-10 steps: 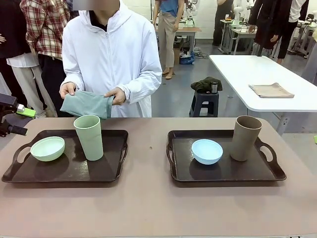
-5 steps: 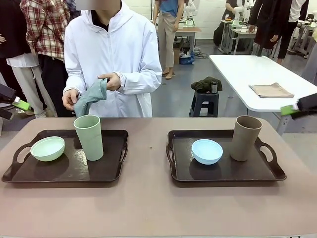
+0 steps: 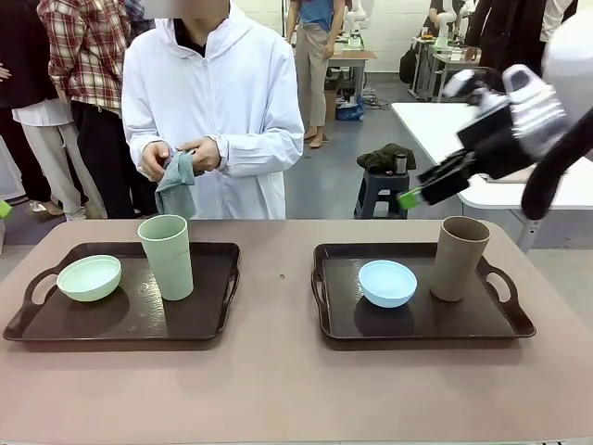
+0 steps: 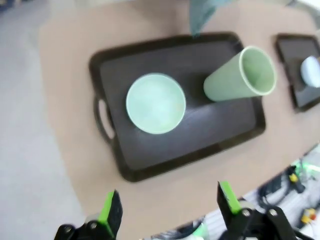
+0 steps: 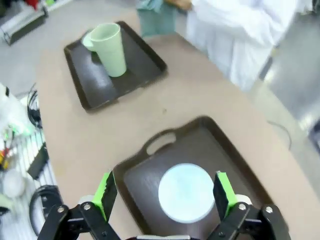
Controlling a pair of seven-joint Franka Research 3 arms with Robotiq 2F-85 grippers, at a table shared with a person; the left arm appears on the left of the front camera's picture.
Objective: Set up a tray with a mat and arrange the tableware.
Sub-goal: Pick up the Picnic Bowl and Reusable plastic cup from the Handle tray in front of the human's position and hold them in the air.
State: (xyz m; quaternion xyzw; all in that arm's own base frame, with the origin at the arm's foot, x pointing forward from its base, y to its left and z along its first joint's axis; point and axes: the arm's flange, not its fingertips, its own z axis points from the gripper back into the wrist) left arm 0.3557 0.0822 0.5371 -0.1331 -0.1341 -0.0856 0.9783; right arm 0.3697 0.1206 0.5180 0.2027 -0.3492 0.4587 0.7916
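Front view: pale green bowl, tall pale green cup, both upright.

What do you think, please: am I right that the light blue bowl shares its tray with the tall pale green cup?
Not quite: the light blue bowl shares its tray with the tall tan-brown cup; the front view shows the pale green cup on the other tray.

Right end effector swung in over the right tray (jaws apart), teal cloth held at waist height
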